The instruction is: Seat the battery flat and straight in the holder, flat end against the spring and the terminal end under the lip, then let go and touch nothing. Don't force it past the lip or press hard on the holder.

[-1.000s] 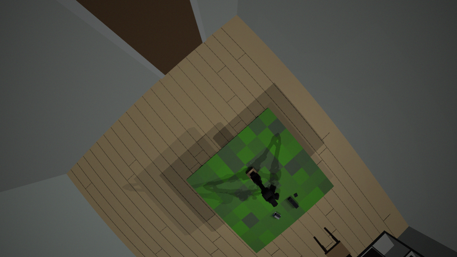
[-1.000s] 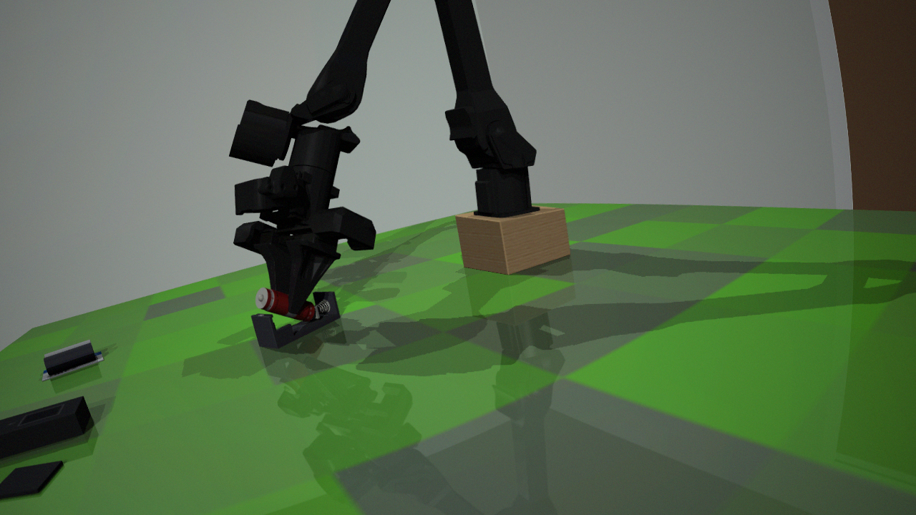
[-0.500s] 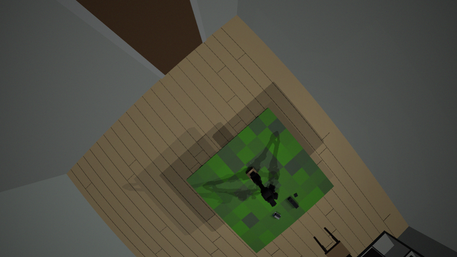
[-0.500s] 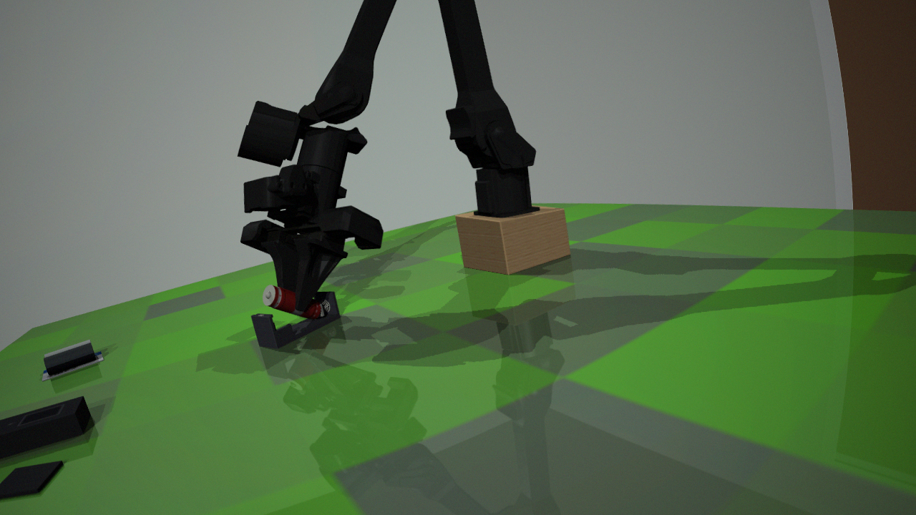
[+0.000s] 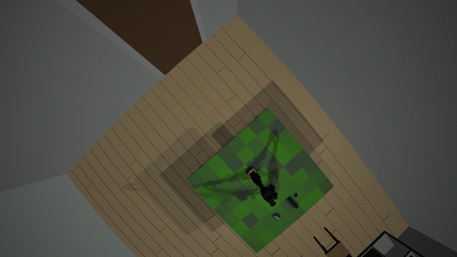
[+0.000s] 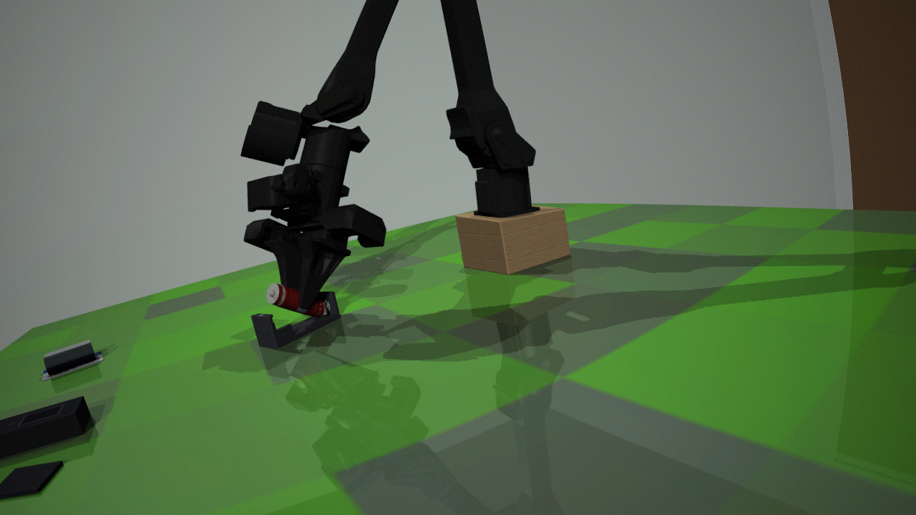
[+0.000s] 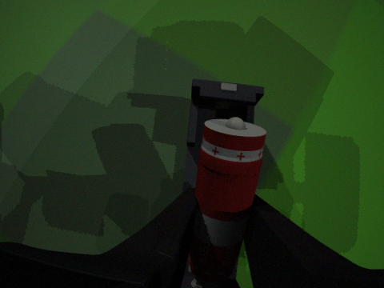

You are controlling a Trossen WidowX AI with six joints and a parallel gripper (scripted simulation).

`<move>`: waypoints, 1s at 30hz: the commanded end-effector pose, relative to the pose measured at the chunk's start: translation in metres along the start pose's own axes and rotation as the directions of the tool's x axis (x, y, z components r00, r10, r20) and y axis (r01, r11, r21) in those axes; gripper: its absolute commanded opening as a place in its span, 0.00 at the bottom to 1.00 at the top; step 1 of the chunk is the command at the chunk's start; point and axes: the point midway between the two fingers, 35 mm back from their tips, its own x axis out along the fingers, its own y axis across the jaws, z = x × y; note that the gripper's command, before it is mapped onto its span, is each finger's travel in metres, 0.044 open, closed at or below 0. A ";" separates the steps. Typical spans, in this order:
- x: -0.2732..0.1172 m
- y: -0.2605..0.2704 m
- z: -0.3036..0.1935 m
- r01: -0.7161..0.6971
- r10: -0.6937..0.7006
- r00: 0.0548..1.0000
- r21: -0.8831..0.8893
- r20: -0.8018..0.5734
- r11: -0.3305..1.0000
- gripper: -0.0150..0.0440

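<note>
- The black two-fingered hand [image 6: 311, 300] [image 7: 220, 200] has its fingers closed on the red cylindrical battery with white bands [image 6: 289, 298] [image 7: 229, 176].
- That battery sits tilted over the dark, open-topped plastic holder [image 6: 268, 334] [image 7: 192, 124], its terminal end raised and its other end down by the holder's far end wall.
- From over here, the terminal end is clearly not under the lip.
- The holder rests on the green checkered worktop [image 5: 242, 220] [image 6: 640, 332].
- The arm stands on a pale wooden block [image 6: 512, 246], well apart from the holder.

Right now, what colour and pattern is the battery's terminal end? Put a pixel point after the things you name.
The battery [image 6: 287, 297] [image 7: 230, 180] has a pale grey end, then red with a light band of red plus signs; wrist view.
</note>
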 end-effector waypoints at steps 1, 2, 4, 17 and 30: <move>0.002 0.000 -0.004 -0.001 0.001 0.999 0.004 -0.038 1.000 0.38; 0.003 0.000 -0.004 -0.001 0.001 0.999 0.005 -0.044 1.000 0.38; 0.003 0.000 -0.003 -0.002 0.002 0.998 0.007 -0.056 1.000 0.38; 0.008 -0.001 -0.001 -0.006 0.008 0.991 0.010 -0.136 1.000 0.38; 0.012 -0.001 0.001 -0.011 0.014 0.976 0.015 -0.217 1.000 0.38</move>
